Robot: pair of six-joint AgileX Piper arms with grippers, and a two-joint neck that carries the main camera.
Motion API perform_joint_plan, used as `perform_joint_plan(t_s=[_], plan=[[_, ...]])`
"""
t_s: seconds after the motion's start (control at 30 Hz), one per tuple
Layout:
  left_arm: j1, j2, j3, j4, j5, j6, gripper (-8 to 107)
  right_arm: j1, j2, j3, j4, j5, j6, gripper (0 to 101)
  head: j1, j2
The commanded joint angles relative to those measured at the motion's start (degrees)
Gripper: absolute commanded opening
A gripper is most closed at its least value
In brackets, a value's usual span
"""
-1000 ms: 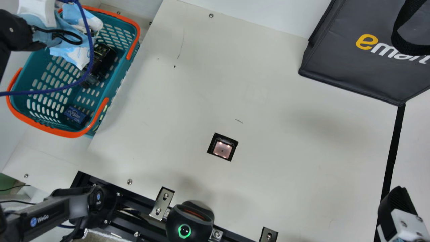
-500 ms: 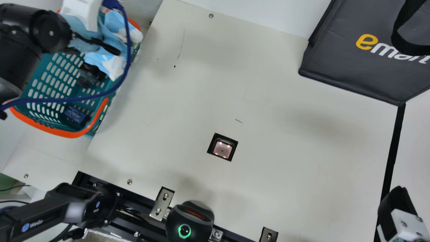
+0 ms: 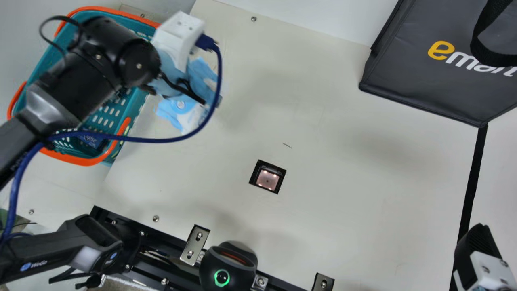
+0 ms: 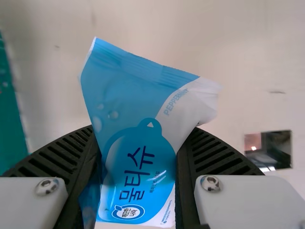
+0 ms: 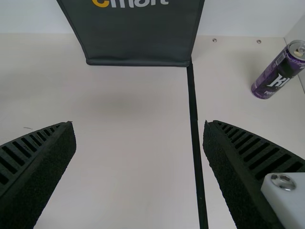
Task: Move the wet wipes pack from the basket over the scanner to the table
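Left jaws tight on wet wipes pack (image 3: 180, 106) beside basket (image 3: 134, 106) edge, open table (image 3: 242, 137) toward scanner (image 3: 267, 179); right jaws apart

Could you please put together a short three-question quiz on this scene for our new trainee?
1. Multiple choice: what does the left pincer hold?
a) a purple can
b) the wet wipes pack
c) a shopping bag

2. True or false: the right pincer stands open with nothing between its fingers.

3. Short answer: in the main view, is the pack nearer to the teal basket or to the scanner?

Key: 1 b; 2 true; 3 the teal basket.
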Motion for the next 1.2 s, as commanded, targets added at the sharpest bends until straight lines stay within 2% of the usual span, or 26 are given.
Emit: perform_joint_plan(t_s=[0.0,0.4,0.8,1.17], plan=[[-4.84,0.72,-0.20,-0.65,1.19,-3.37,-8,0.00,0.00,0.00,0.00,0.00,0.00,95,-1.66,0.14],[-18.30,7.39,-2.75,-5.19,3.68,-18.59,-8,0.00,0.00,0.00,0.00,0.00,0.00,95,-1.66,0.14],[-23.50,13.70,-2.86,-8.45,-0.40,-33.04,-8,0.00,0.00,0.00,0.00,0.06,0.00,95,-1.66,0.14],[-24.54,15.84,-1.11,-7.89,-3.46,-40.24,29,0.00,0.00,0.00,0.00,0.06,0.00,95,-1.66,0.14]])
